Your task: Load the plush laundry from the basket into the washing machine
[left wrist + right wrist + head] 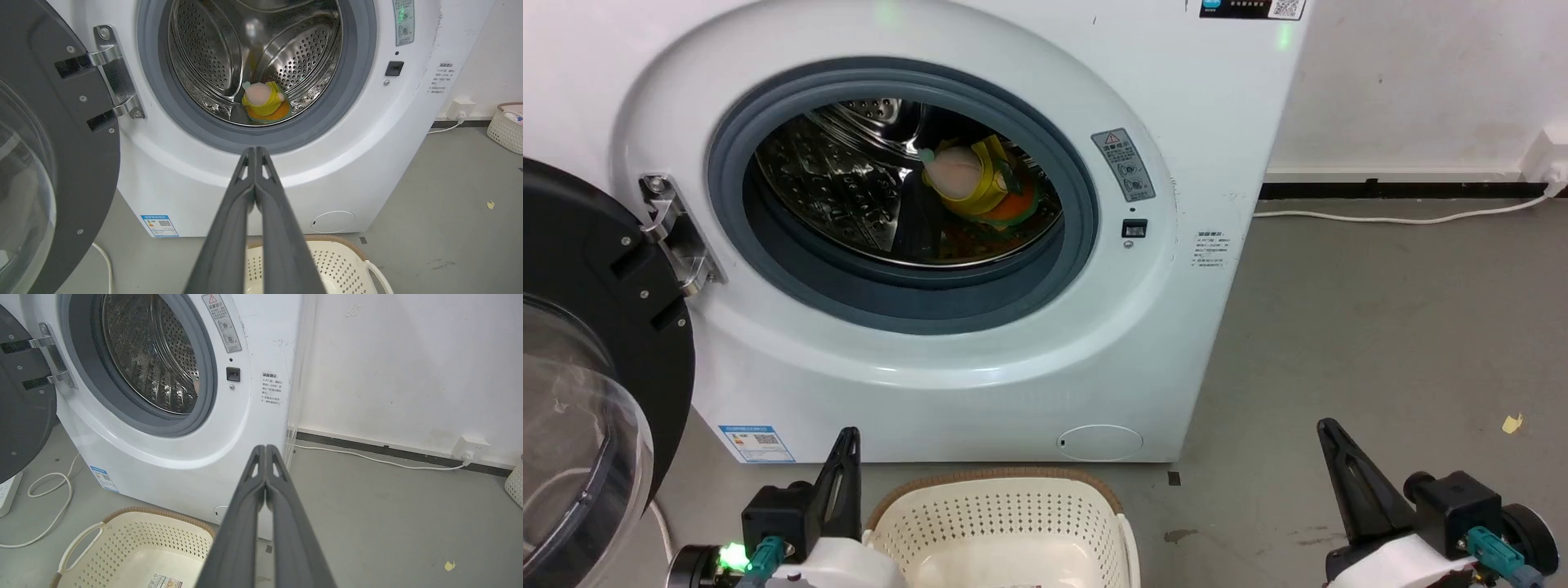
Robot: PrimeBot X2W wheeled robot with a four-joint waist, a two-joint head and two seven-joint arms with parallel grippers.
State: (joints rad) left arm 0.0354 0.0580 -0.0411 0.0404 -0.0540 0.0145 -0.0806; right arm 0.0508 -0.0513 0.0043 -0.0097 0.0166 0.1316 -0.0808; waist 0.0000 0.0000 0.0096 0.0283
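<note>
The plush laundry lies inside the steel drum of the white washing machine, its peach head and yellow trim showing; in the left wrist view the plush laundry rests at the drum's bottom. The black-rimmed round door stands swung open at the left. The cream basket sits on the floor before the washer with nothing soft in it, its label showing on the bottom. My left gripper is shut beside the basket's left rim. My right gripper is shut, well right of the basket.
A white cable runs along the wall's base to a socket. Another cable loops on the grey floor left of the washer. A second perforated basket stands far right by the wall. A yellow scrap lies on the floor.
</note>
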